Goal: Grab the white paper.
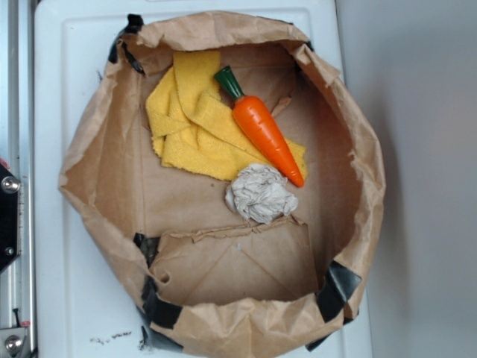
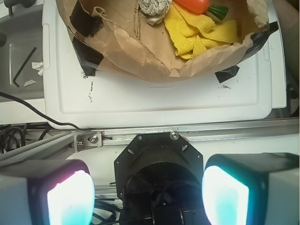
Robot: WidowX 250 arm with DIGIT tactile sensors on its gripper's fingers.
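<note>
I see the yellow cloth (image 1: 195,119) at left in the paper bag (image 1: 97,149), the white paper (image 1: 259,194) just below it, touching the carrot (image 1: 266,136). My end effector (image 2: 148,194) is open, well short of the bag. Risk: fingers snagging the cloth or nudging the carrot.

place: lab | cues: aluminium rail (image 2: 197,136), loose cables (image 2: 14,136) (robot bench)

Black hand (image 2: 148,197), grey fingers (image 2: 44,192), perhaps glowing cyan-pink pads
</note>
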